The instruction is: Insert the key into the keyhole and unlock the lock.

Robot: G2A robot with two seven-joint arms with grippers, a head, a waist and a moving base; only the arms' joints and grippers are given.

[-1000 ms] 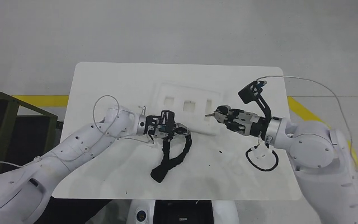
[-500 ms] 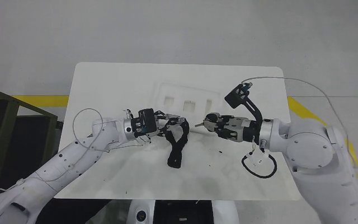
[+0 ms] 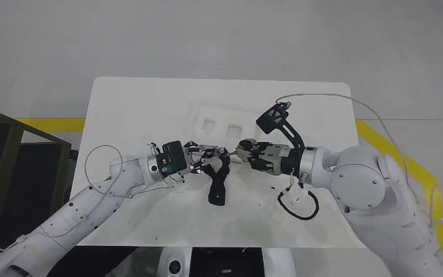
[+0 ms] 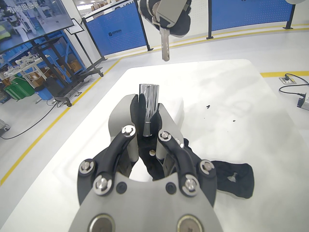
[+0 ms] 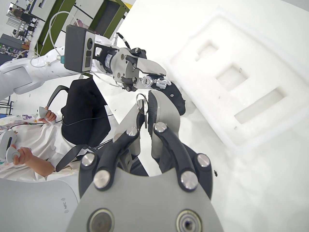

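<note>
- A white foam tray (image 5: pixel 256 49) lies at the far middle of the table (image 3: pixel 124 104). It has three rectangular recesses, and the arms hide its near edge in the top view.
- The left gripper (image 4: pixel 146 102) pinches the chrome lock (image 4: pixel 148 95) above the table's middle. Its black cable (image 3: pixel 218 183) trails onto the table.
- The right gripper (image 5: pixel 146 105) pinches the key (image 4: pixel 165 47), tip close to the lock but apart.
- The keyhole's slot is too small to make out.
</note>
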